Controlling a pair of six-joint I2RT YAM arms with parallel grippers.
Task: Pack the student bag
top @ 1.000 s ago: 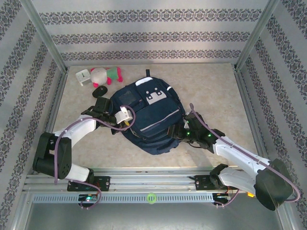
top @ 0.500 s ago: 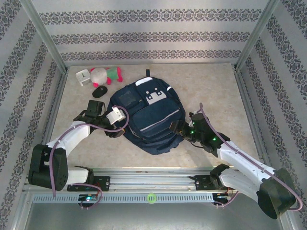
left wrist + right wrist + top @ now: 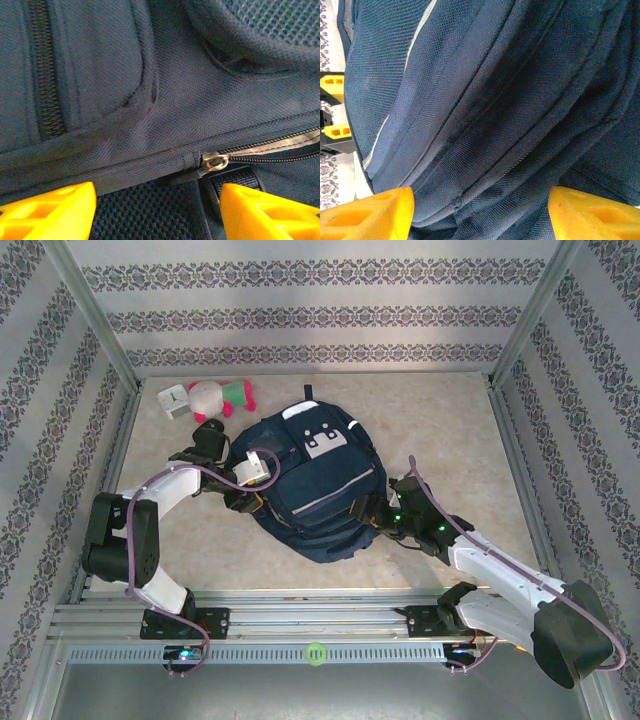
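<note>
The student bag (image 3: pixel 310 475), navy with grey-white front patches and a pale stripe, lies flat in the middle of the table. My left gripper (image 3: pixel 250 500) presses against its left edge. In the left wrist view the gripper (image 3: pixel 157 212) is open, its yellow fingertips (image 3: pixel 50 210) straddling black mesh just below a seam. A metal zip slider (image 3: pixel 215 161) sits a little above the right fingertip, untouched. My right gripper (image 3: pixel 367 512) is at the bag's lower right edge. It is open (image 3: pixel 480 215), with folds of navy fabric and a closed zip line (image 3: pixel 520 160) between its fingertips (image 3: pixel 592 212).
A pink, green and white plush toy (image 3: pixel 222 395) and a small white cube-like item (image 3: pixel 173 400) lie at the back left. Metal frame posts and patterned walls enclose the table. Bare tabletop (image 3: pixel 440 420) stretches to the bag's right and back.
The left gripper drew away to the left of the bag, then came back against its left edge. The right gripper stayed at the bag's lower right.
</note>
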